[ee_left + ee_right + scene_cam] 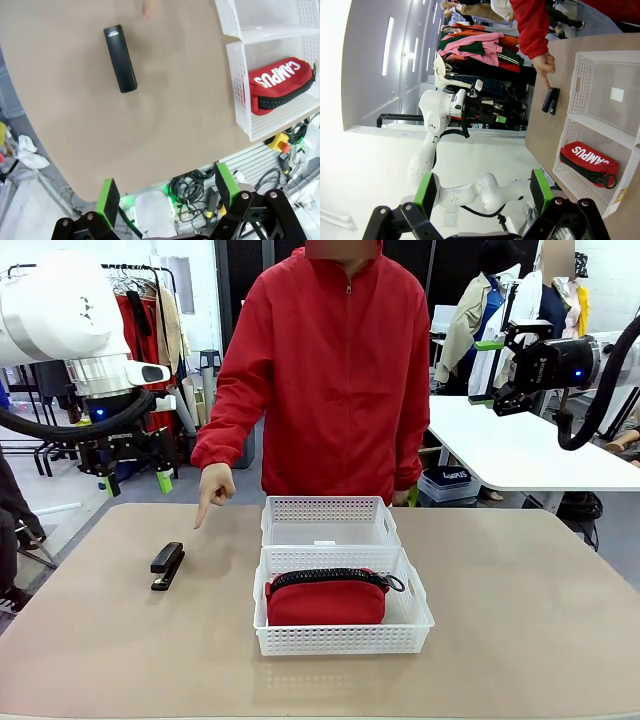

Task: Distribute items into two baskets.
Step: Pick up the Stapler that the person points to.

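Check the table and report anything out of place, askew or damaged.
Only the black stapler stands out: it lies loose on the table, left of both baskets, with the person's hand pointing at it. The red pouch sits in the near basket; the far basket holds just a label. Nothing looks spilled or damaged.

The front camera sat at the robot's edge of the table (520, 620), looking across it at the person (330, 370) standing at the far side. The left wrist camera hung above, looking down close on the stapler (120, 58). The right wrist camera, rolled sideways, watched from farther off; all three shared the stapler and pouch (587, 159)
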Motion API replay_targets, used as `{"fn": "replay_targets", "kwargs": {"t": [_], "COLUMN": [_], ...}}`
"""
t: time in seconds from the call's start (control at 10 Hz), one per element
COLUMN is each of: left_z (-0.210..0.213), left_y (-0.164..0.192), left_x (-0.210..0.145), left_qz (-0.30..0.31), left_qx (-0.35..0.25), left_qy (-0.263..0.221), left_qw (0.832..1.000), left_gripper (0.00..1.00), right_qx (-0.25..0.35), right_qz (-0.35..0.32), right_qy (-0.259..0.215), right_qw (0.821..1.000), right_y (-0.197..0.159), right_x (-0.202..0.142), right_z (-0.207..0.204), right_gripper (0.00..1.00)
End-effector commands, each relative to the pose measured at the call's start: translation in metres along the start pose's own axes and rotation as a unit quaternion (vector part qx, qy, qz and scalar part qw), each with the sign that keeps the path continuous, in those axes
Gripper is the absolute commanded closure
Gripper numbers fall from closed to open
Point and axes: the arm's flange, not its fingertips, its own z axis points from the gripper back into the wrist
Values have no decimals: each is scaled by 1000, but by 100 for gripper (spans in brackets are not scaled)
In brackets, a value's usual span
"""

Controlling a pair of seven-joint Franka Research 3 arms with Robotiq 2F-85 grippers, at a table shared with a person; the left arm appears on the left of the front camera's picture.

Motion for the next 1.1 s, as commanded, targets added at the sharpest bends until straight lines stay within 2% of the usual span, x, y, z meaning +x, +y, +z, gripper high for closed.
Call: {"fn": "replay_targets", "kwargs": {"t": [0.0, 0.1, 0.2, 0.4, 0.6, 0.8, 1.0], "left_z": [6, 0, -10, -36, -62, -85, -106], "left_y": [1, 0, 7, 18, 26, 38, 44], "left_x": [-1, 0, 9, 22, 29, 43, 54], "left_qz": [11, 0, 50, 85, 75, 53, 19], "left_qx": [-3, 0, 42, 88, 127, 125, 91], "left_qy": [7, 0, -45, -75, -92, -59, -34], "left_qw": [1000, 1000, 997, 990, 985, 989, 995], "left_gripper": [0, 0, 0, 0, 0, 0, 0], "right_qx": [1, 1, 1, 1, 1, 1, 1], "right_qz": [1, 1, 1, 1, 1, 1, 1], "right_qy": [-1, -1, -1, -1, -1, -1, -1], "right_qw": [1000, 1000, 1000, 1000, 1000, 1000, 1000], "right_y": [2, 2, 2, 2, 2, 2, 2], "right_x": [-1, -1, -1, -1, -1, -1, -1], "right_z": [0, 0, 0, 0, 0, 0, 0], "right_gripper": [0, 0, 0, 0, 0, 0, 0]}}
